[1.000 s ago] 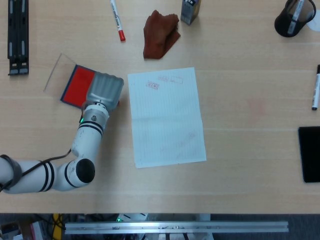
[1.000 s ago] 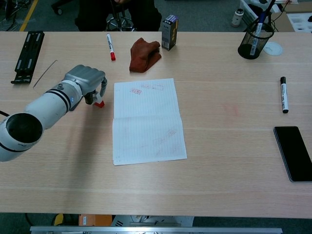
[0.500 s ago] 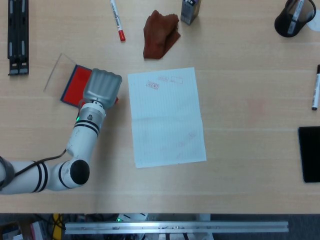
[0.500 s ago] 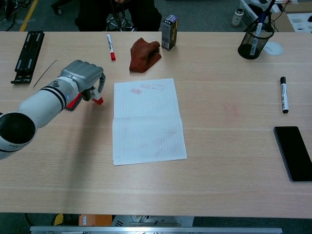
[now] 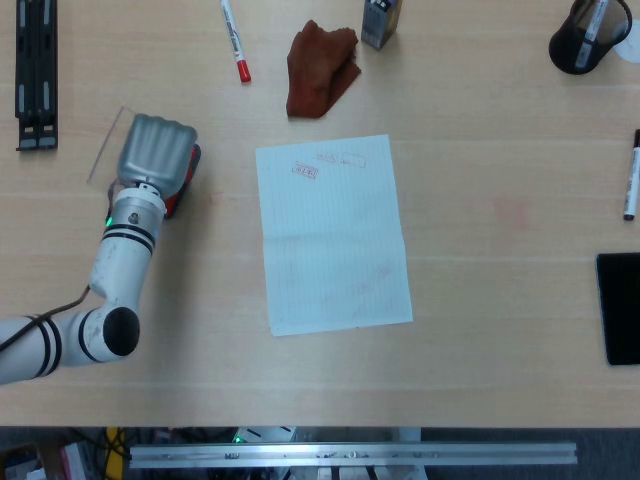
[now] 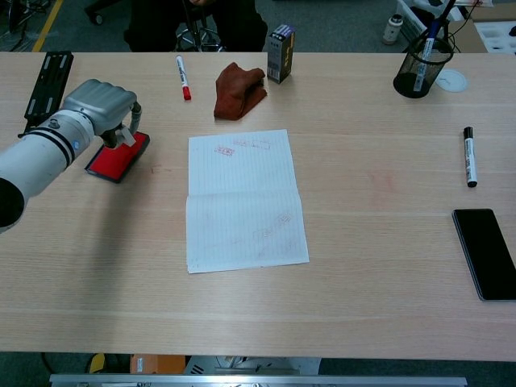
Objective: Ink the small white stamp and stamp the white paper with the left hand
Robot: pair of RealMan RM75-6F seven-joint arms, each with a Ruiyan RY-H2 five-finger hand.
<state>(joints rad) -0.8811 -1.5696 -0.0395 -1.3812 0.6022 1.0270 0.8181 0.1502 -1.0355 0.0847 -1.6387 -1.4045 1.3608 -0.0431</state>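
Note:
My left hand (image 5: 155,150) hovers over the red ink pad (image 5: 181,194), hiding most of it in the head view. From the chest view, the left hand (image 6: 101,103) pinches the small white stamp (image 6: 126,139) under its fingers, its lower end at the red ink pad (image 6: 118,156); whether it touches the ink I cannot tell. The white lined paper (image 5: 332,235) lies to the right of the pad, with faint red stamp marks near its top edge. That white paper (image 6: 244,200) is apart from the hand. The right hand shows in neither view.
A red-capped marker (image 5: 234,40), a brown cloth (image 5: 320,68) and a small box (image 5: 381,22) lie behind the paper. A black rail (image 5: 35,75) sits far left. At the right are a pen cup (image 5: 585,38), a black marker (image 5: 632,175) and a phone (image 5: 620,308).
The left hand has moved left, away from the paper's edge, carrying the stamp over the ink pad. The paper has not shifted.

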